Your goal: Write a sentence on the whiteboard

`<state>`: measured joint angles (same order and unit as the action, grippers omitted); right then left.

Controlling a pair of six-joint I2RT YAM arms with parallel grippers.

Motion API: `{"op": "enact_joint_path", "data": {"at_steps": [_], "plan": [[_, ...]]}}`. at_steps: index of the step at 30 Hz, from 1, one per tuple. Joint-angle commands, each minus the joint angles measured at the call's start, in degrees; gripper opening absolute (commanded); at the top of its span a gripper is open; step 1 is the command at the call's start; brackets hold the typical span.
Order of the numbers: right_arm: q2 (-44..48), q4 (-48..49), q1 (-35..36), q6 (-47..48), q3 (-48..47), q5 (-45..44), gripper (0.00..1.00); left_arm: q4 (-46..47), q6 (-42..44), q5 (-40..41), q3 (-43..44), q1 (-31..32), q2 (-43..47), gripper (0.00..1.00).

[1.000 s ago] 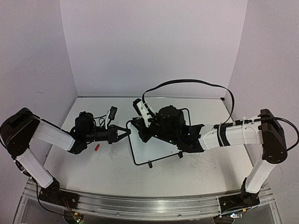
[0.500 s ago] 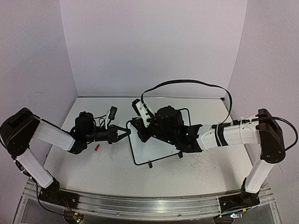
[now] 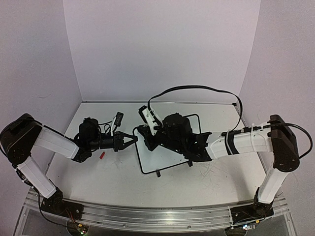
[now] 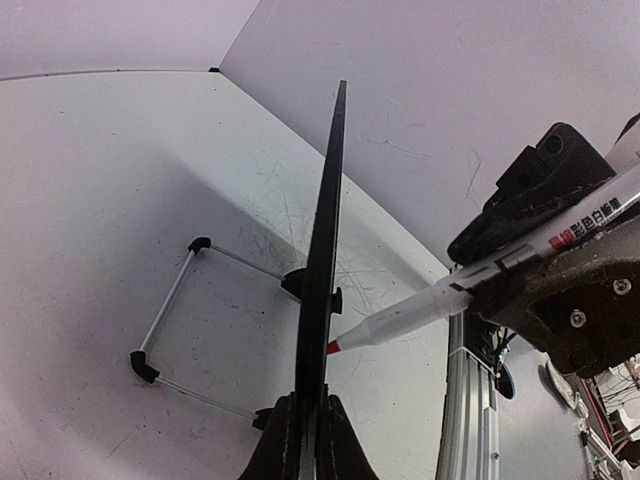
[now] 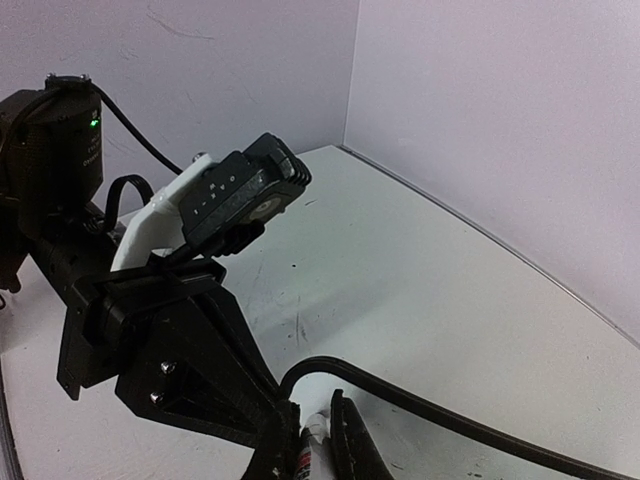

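Observation:
The whiteboard (image 3: 162, 160) stands propped near the table's middle, white with a thin black frame. In the left wrist view it shows edge-on (image 4: 326, 230). My left gripper (image 3: 134, 139) is shut on its left edge, the jaws clamping the frame (image 4: 306, 440). My right gripper (image 3: 146, 137) reaches over the board from the right and is shut on a white marker (image 4: 440, 300). The marker's red tip (image 4: 333, 346) sits at the board's face. In the right wrist view the marker (image 5: 306, 458) shows between the fingers, with the board's rounded frame corner (image 5: 450, 420) just beyond.
A small red cap (image 3: 102, 155) lies on the tabletop under the left forearm. The board's wire stand with black feet (image 4: 165, 310) rests on the table behind it. A black cable (image 3: 197, 88) loops above the right wrist. Purple walls close in the back and sides.
The right arm has drifted slightly left, carrying the marker along the board. The left arm and the board have stayed put.

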<state>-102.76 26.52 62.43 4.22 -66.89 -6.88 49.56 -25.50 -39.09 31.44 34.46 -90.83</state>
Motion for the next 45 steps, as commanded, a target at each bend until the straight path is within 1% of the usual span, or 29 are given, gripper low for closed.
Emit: {"op": "enact_joint_path", "data": {"at_steps": [1, 14, 31, 35, 37, 41, 43, 45], "plan": [[-0.6, 1.7, 0.3, -1.0, -2.0, -3.0, 0.00, 2.0, 1.2, -0.8, 0.7, 0.2, 0.7, 0.00], [0.6, 1.7, 0.2, -0.9, -0.7, -7.8, 0.00, 1.9, 1.0, -0.7, 0.9, 0.2, 0.4, 0.00], [2.8, 1.2, -0.8, -3.1, 1.7, -13.0, 0.00, 1.8, 1.0, -0.6, 0.8, 0.2, 0.6, 0.00], [3.3, 1.2, -0.9, -3.4, 2.1, -13.1, 0.00, 1.7, 0.9, -0.7, 0.9, 0.2, 0.5, 0.00], [3.9, 2.0, -0.9, -2.7, 2.8, -11.5, 0.00, 1.8, 1.0, -0.7, 0.9, 0.2, 0.6, 0.00], [7.1, 7.7, -0.9, -0.4, 6.6, -1.9, 0.00, 1.7, 1.0, -0.7, 1.0, 0.2, 0.5, 0.00], [6.9, 7.9, -0.9, 0.3, 6.1, 2.1, 0.00, 1.7, 1.0, -0.7, 1.0, 0.2, 0.3, 0.00], [5.4, 6.9, -0.9, 0.9, 4.5, 3.6, 0.00, 1.7, 1.0, -0.7, 1.1, 0.2, 0.3, 0.00]]}}
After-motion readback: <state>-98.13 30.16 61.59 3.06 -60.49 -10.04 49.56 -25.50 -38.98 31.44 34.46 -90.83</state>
